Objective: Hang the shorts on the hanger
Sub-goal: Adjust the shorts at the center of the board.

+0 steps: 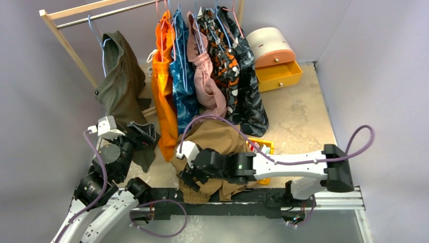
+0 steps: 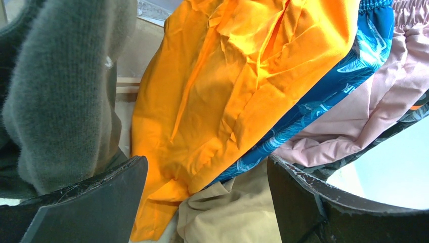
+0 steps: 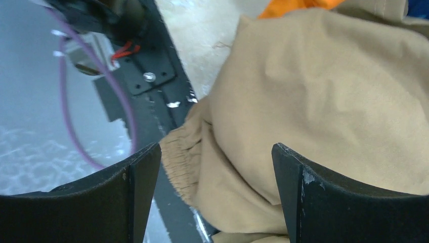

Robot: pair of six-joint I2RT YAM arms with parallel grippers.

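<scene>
The tan-brown shorts lie crumpled on the table's near middle, spilling onto the arms' black base rail. My right gripper hovers at their near-left edge. In the right wrist view it is open, and its fingers straddle a fold of the shorts and the gathered waistband without pinching them. My left gripper is open and holds nothing, between the olive garment and the orange shorts. In its wrist view it faces the orange cloth, with the tan shorts below. Hangers are visible on the rack.
A wooden rack carries a dark olive garment, orange shorts, blue patterned shorts, a pink pair and dark patterned ones. A cream-topped box with an open yellow drawer stands at the back right. A yellow item lies under the right arm.
</scene>
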